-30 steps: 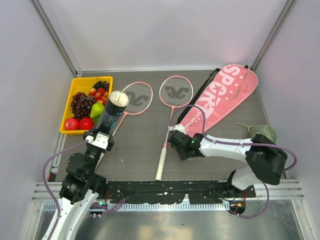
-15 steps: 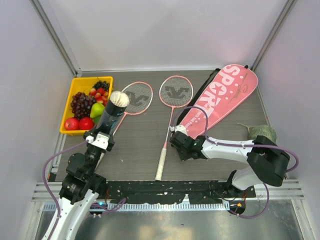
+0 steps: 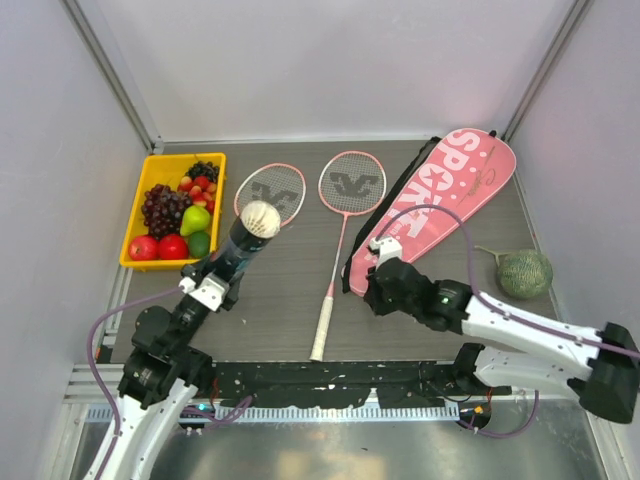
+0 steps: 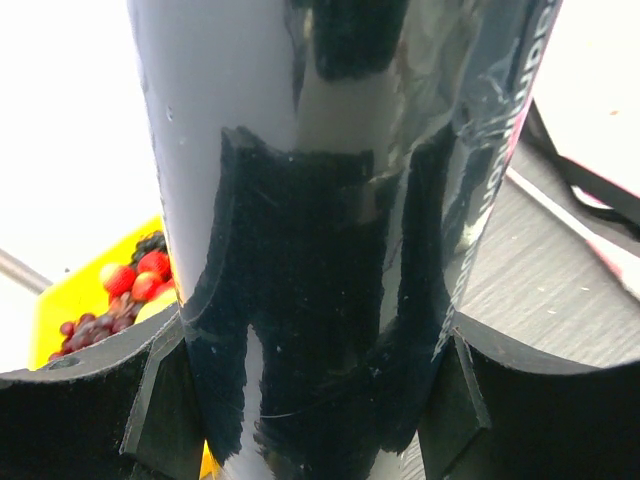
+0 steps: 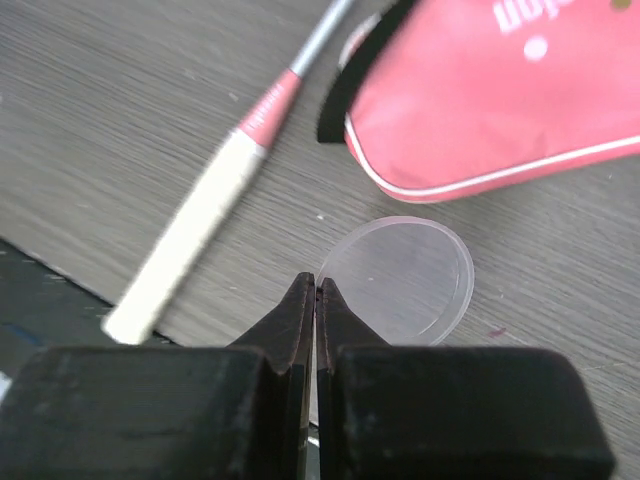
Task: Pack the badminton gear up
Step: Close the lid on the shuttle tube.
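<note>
My left gripper [image 3: 207, 288] is shut on the long dark tube [image 3: 240, 252] and holds it tilted up to the right. The white shuttlecock [image 3: 260, 218] sits in the tube's top end. In the left wrist view the tube [image 4: 330, 200] fills the gap between both fingers [image 4: 90, 420]. My right gripper [image 5: 316, 288] is shut on the rim of a clear round lid [image 5: 405, 278]; in the top view it [image 3: 375, 285] is by the bag's near end. Two pink rackets [image 3: 272, 193] [image 3: 352, 182] lie flat. The pink SPORT bag [image 3: 440, 195] lies to the right.
A yellow tray of fruit [image 3: 135, 205] stands at the back left, close to the tube. A green netted melon [image 3: 525, 272] lies at the right edge. The right racket's white handle [image 5: 190, 240] lies just left of my right gripper.
My right arm has swung out to the right and its gripper has risen, still by the bag's near end. My left gripper has tilted the tube further right, moving the shuttlecock end right and nearer.
</note>
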You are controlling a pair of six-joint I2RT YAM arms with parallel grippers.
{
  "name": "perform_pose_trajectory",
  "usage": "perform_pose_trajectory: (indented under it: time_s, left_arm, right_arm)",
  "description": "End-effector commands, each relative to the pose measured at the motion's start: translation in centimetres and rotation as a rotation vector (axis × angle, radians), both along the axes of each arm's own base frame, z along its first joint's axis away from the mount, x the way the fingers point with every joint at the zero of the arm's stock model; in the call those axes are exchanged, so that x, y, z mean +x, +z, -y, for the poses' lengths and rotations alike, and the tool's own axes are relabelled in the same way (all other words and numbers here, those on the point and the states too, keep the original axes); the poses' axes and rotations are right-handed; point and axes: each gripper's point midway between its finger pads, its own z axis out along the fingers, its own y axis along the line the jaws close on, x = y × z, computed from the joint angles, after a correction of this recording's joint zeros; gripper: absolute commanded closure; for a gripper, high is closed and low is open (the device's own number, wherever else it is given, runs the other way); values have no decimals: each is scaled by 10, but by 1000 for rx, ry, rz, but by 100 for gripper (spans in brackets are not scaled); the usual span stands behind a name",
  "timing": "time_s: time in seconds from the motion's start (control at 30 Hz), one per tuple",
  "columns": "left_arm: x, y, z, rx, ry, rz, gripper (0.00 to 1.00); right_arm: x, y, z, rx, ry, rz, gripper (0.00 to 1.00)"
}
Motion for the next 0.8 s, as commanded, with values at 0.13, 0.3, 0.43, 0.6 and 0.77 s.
perform_pose_trajectory:
  time_s: [0.13, 0.3, 0.43, 0.6, 0.77]
  left_arm:
    - [-33, 25, 53, 40, -363, 107, 100]
    - [-38, 16, 72, 62, -484, 44, 100]
    - [-36, 12, 76, 71, -500, -14, 100]
    - [-35, 7, 77, 52, -503, -65, 100]
    - [-33, -1, 76, 50, -486, -131, 100]
  right_arm:
    - [0, 151, -6, 374, 40, 258, 95]
    - [-16, 265, -12, 541, 202, 427, 94]
    - [-34, 323, -21, 604, 361, 509, 94]
    - [-47, 374, -38, 663, 487, 547, 95]
    - [-58, 386, -63, 734, 603, 505, 94]
